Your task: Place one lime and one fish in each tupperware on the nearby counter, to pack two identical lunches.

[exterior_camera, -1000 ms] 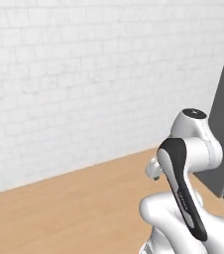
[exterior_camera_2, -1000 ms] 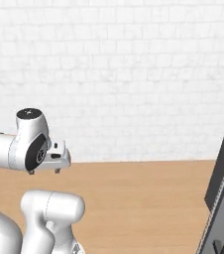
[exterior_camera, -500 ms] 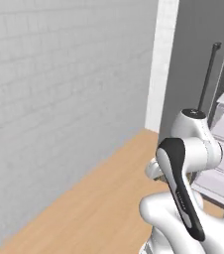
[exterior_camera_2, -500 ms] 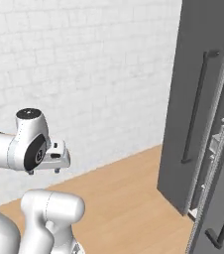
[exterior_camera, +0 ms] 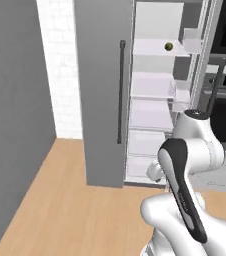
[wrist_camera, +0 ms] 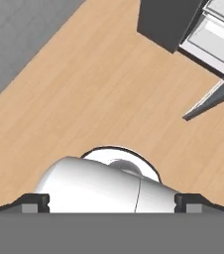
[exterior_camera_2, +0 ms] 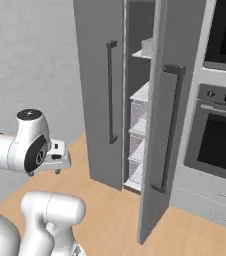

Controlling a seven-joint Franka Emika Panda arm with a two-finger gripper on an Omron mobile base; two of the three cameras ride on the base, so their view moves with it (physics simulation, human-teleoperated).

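Observation:
One lime (exterior_camera: 168, 46), a small dark olive ball, rests on an upper shelf inside the open fridge (exterior_camera: 152, 115), far above and beyond the arm. My gripper (exterior_camera_2: 59, 169) hangs from the folded arm, close to the base and pointing down at the wooden floor (wrist_camera: 99, 89). In the hand view its fingertips (wrist_camera: 34, 202) stand wide apart, open, with nothing held between them. The fish, the tupperware and the counter are out of view.
Of the two tall dark grey fridge doors, the left door (exterior_camera: 105, 95) is closed and the right door (exterior_camera_2: 160, 125) stands open, with white shelves and drawers between them. A black wall oven (exterior_camera_2: 220, 135) stands right of the fridge. A grey wall (exterior_camera: 15, 110) runs along the left.
The whole picture has swung as the base turned: the white brick wall slid away, and the open fridge and oven came into view. The arm holds the same folded pose, jaws still open.

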